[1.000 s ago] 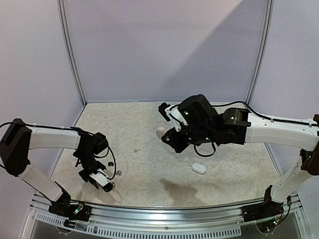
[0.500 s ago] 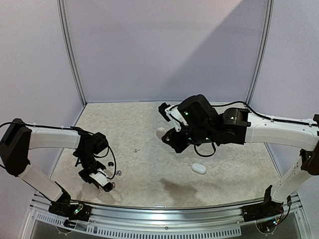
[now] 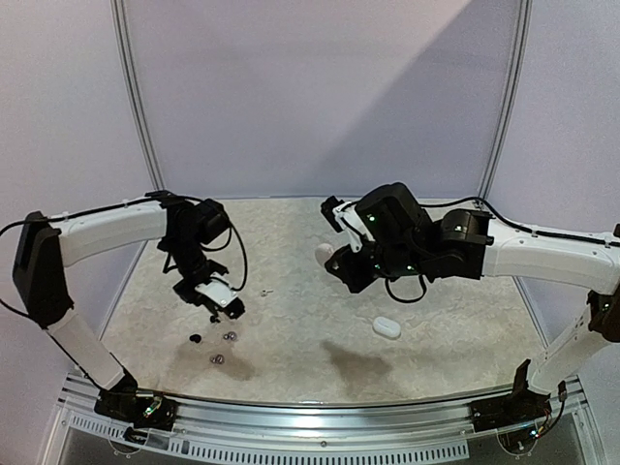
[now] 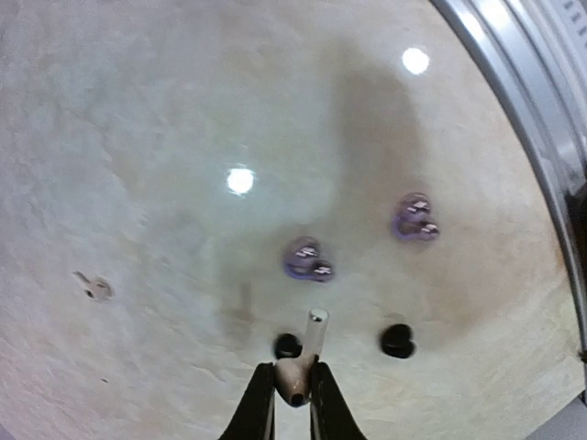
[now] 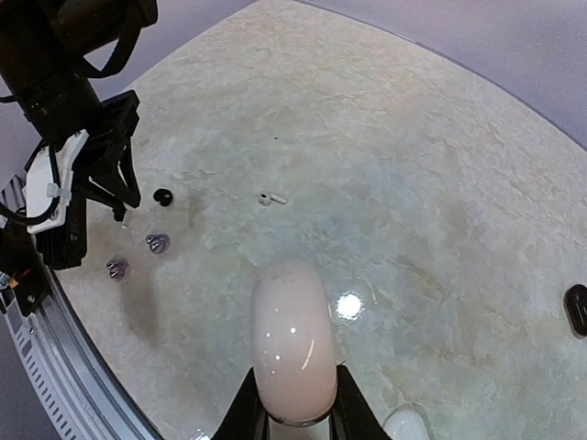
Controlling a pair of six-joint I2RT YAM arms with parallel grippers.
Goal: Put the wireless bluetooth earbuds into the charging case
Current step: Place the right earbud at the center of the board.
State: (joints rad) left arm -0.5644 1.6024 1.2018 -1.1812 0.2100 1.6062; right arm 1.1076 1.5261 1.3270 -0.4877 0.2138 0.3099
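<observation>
My left gripper is shut on a white stemmed earbud and holds it above the table, its stem pointing away from the fingers. Below it lie two lavender earbuds and two black earbuds. Another white stemmed earbud lies apart from them, and shows in the top view. My right gripper is shut on a rounded pale pink charging case, held in the air over mid-table. In the right wrist view the left gripper hangs by the black earbud.
A white charging case lies on the table in front of the right arm, and at the bottom edge of the right wrist view. A black object sits at that view's right edge. The metal front rail runs close to the loose earbuds.
My left arm has risen and swung back from the front edge toward the middle, carrying the white earbud. The earbuds under it now show. My right gripper shifted slightly right.
</observation>
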